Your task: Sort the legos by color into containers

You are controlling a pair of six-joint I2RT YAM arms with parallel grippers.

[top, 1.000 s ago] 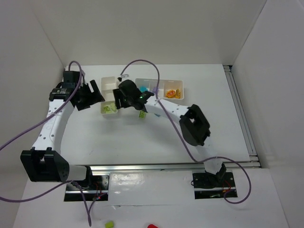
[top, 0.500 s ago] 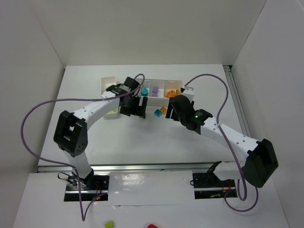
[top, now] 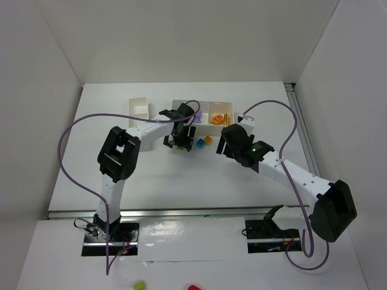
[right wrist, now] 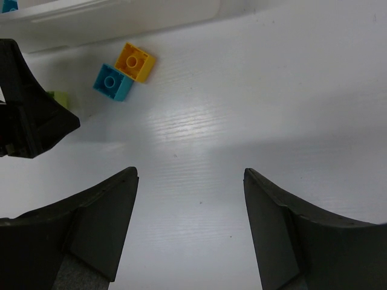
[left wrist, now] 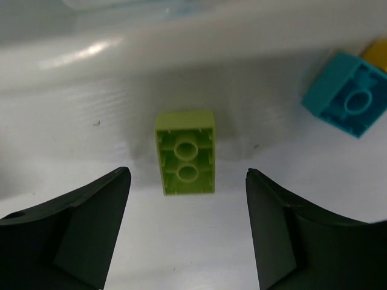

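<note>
Left claw (left wrist: 187, 176): jaws spread wide and empty, one finger on each side of a lime green brick (left wrist: 185, 160), neither touching it.
Lime green brick: flat on the white table (left wrist: 181, 254), just in front of the long tray's wall (left wrist: 181, 36), two round rings facing up.
Why so placed: the fingers flank the brick's long sides, so closing would likely pinch its narrow width.
Teal brick (right wrist: 112, 82) and yellow brick (right wrist: 135, 61): touching each other on the table, to the right of the lime one, unsorted.
Right claw (right wrist: 190, 175): jaws apart, nothing between them, over bare table near that pair, probably keeping out of the left arm's way.
Long tray (top: 181, 104): purple pieces (top: 196, 112) in the middle compartment, orange-yellow ones (top: 219, 118) in the right.
Smaller tray (top: 139, 109): well left of the long tray.
Hidden: the left arm covers the long tray's left compartment and part of the smaller tray, whose contents cannot be told. From overhead the lime brick is mostly under the claw.
</note>
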